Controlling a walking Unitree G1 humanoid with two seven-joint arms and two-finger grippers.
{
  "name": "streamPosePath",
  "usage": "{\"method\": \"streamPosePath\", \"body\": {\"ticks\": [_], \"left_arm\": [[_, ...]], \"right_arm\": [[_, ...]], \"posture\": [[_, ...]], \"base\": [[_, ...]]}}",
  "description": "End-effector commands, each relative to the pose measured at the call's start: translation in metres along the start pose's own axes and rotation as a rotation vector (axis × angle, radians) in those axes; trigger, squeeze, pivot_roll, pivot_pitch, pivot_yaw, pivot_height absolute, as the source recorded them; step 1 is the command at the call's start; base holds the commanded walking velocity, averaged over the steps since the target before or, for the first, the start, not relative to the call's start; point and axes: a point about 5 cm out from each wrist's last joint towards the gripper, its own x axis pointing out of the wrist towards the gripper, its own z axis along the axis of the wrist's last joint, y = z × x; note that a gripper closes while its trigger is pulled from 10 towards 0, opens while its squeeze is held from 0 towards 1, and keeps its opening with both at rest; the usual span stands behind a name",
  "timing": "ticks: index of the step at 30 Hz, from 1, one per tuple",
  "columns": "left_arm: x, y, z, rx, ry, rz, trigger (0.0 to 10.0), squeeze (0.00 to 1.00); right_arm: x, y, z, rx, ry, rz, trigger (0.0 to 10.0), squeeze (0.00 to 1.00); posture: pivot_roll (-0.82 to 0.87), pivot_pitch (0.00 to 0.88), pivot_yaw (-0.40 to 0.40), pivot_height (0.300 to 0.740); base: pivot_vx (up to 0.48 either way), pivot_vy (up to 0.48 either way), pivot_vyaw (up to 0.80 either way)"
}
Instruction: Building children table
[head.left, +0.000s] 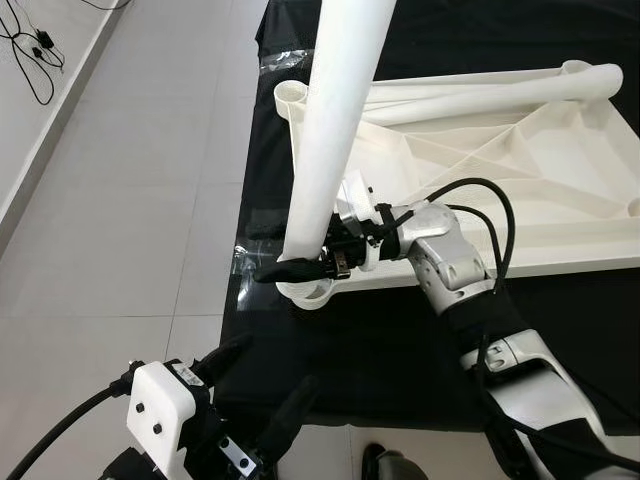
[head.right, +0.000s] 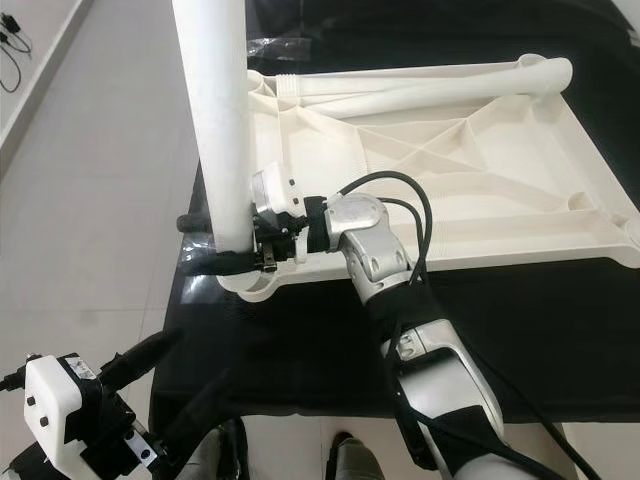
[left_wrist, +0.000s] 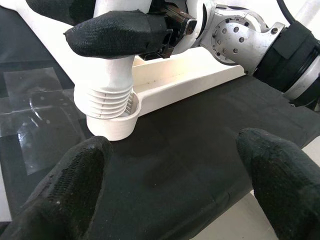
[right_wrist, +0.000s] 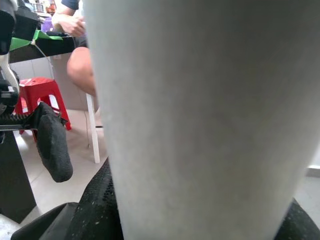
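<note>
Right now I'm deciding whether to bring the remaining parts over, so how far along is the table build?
Done: the upturned tabletop lies on the black mat, with two legs lying along its far edge. In hand: the right gripper is shut on the upright leg, whose threaded end sits in the near corner socket. The left gripper hovers open nearby. Left: seating this leg fully; I cannot see other legs fitted.
</note>
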Motion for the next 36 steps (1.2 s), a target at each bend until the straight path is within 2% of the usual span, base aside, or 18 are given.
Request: {"method": "streamPosePath", "body": {"ticks": [1, 5, 7, 11, 18, 19, 23, 26, 36], "left_arm": [[-0.001, -0.002, -0.002, -0.024, 0.001, 0.002, 10.0, 0.00], [-0.001, -0.002, -0.002, -0.025, -0.001, 0.002, 10.0, 0.00], [-0.001, -0.003, -0.003, -0.026, -0.004, 0.004, 10.0, 0.00], [-0.001, -0.004, -0.003, -0.028, -0.005, 0.003, 10.0, 0.00], [-0.002, -0.005, -0.003, -0.030, -0.004, -0.002, 10.0, 0.00], [-0.002, -0.006, -0.003, -0.031, -0.003, -0.004, 10.0, 0.00], [-0.002, -0.006, -0.003, -0.032, -0.002, -0.005, 10.0, 0.00], [-0.003, -0.007, -0.003, -0.031, -0.002, -0.004, 10.0, 0.00], [-0.002, -0.006, -0.002, -0.029, -0.004, -0.002, 10.0, 0.00]], "right_arm": [[0.000, 0.006, -0.018, 0.086, 0.056, 0.053, 10.0, 0.00], [-0.001, 0.005, -0.018, 0.097, 0.052, 0.063, 10.0, 0.00], [-0.011, 0.002, -0.015, 0.134, 0.038, 0.109, 10.0, 0.00], [-0.017, 0.001, -0.014, 0.150, 0.052, 0.139, 10.0, 0.00], [-0.017, 0.003, -0.016, 0.148, 0.085, 0.169, 10.0, 0.00], [-0.012, 0.004, -0.015, 0.133, 0.098, 0.204, 10.0, 0.00], [-0.009, 0.005, -0.015, 0.123, 0.104, 0.222, 10.0, 0.00], [0.002, 0.009, -0.015, 0.035, 0.180, 0.310, 10.0, 0.00], [0.008, 0.016, -0.014, -0.033, 0.242, 0.401, 10.0, 0.00]], "posture": [[0.12, 0.349, -0.016, 0.740], [0.12, 0.349, -0.017, 0.740], [0.12, 0.344, -0.021, 0.740], [0.11, 0.339, -0.018, 0.740], [0.12, 0.336, -0.016, 0.740], [0.12, 0.335, -0.015, 0.740], [0.12, 0.336, -0.016, 0.740], [0.13, 0.342, -0.018, 0.740], [0.13, 0.349, -0.018, 0.740]], "base": [[0.000, 0.000, 0.00], [0.000, 0.000, 0.00], [0.000, 0.000, 0.00], [0.000, 0.000, 0.00], [0.000, 0.000, 0.00], [0.000, 0.000, 0.00], [0.000, 0.000, 0.00], [0.000, 0.000, 0.00], [0.000, 0.000, 0.00]]}}
